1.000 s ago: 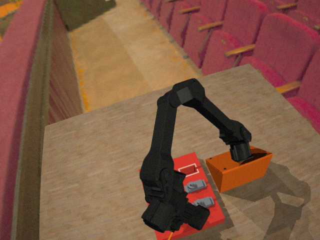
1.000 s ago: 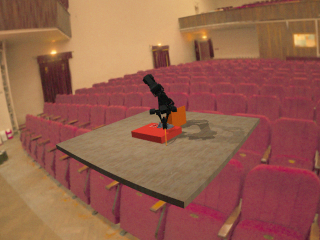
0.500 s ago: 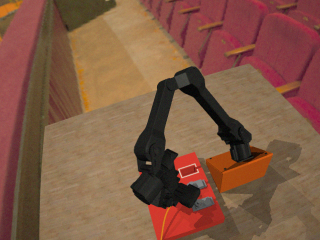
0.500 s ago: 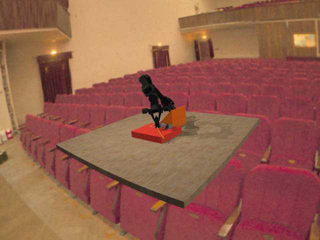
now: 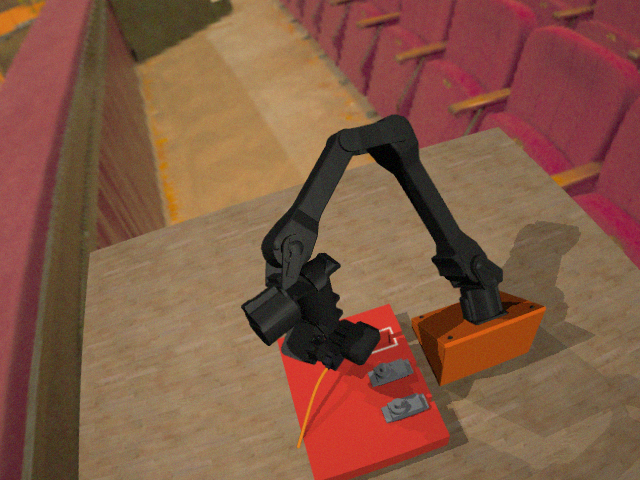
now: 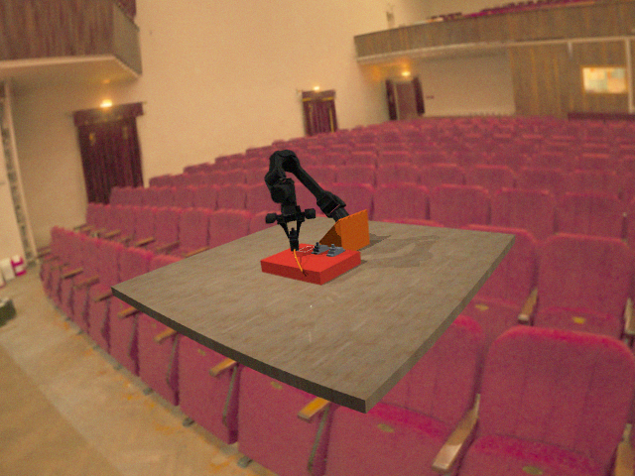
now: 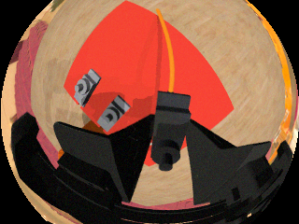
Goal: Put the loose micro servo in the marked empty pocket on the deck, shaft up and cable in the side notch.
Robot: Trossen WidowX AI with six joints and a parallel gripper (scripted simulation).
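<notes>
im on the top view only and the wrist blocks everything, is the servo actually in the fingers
Observer: Yes. The wrist view shows the dark blocky micro servo clamped between the two black fingers.
Operator: which way is its shaft facing
Observer: A stubby round part on it points back at the wrist camera, so the shaft is probably up.
Operator: is it down on the deck yet
Observer: From the exterior view the fingers point straight down, with their tips just over the flat red deck. It is too small there to tell whether the servo touches the deck.
</notes>
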